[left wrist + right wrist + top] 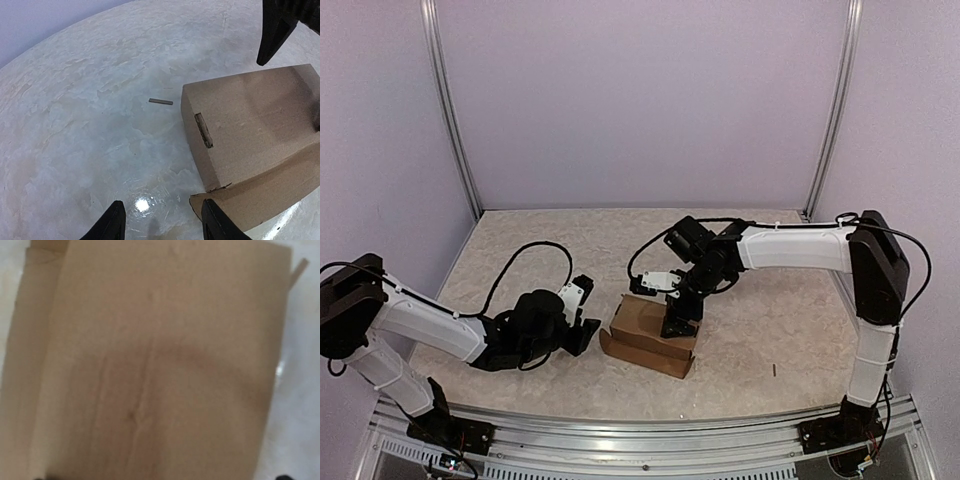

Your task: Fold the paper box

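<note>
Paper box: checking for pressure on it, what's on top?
Only the right arm's fingers are over the paper box top; whether they touch it is hidden by the arm.

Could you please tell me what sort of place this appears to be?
Probably a lab robot cell: plain lilac walls with metal posts, a marbled tabletop, and a mounting rail along the near edge.

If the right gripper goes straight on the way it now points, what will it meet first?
The paper box: the right gripper points down at its top panel, and cardboard fills its wrist view. It is very near, perhaps touching; depth is unclear.
</note>
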`<state>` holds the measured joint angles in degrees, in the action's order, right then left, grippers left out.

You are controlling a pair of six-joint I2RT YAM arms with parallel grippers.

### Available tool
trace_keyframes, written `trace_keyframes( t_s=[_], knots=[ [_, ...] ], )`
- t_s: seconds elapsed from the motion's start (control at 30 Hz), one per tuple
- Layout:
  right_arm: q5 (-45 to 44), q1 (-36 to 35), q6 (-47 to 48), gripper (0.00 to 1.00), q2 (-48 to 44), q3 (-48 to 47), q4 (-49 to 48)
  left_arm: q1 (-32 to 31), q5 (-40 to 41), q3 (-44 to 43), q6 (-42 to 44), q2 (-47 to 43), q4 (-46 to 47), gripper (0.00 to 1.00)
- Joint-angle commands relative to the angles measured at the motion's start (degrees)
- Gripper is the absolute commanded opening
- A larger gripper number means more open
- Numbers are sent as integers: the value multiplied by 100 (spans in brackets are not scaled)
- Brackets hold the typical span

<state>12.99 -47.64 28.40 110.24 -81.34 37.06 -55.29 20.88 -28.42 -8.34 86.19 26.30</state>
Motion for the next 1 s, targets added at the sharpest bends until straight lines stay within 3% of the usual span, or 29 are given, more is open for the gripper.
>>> trace_keyframes(
  t_s=[0.0, 0.27, 0.77, 0.97],
  knots=[
    [416, 5, -105, 100, 235, -73, 434, -58, 65, 36, -87, -28, -100, 51],
    [790, 26, -151, 100, 167, -321, 709, -73, 65, 34, -98, 3, -108, 51],
    [387, -411, -453, 100, 148, -141, 447, -105, 138, -24, -194, 90, -238, 51],
    [-274, -666, -681, 100, 402, -26, 334, -110, 153, -37, -219, 107, -266, 51]
  ],
)
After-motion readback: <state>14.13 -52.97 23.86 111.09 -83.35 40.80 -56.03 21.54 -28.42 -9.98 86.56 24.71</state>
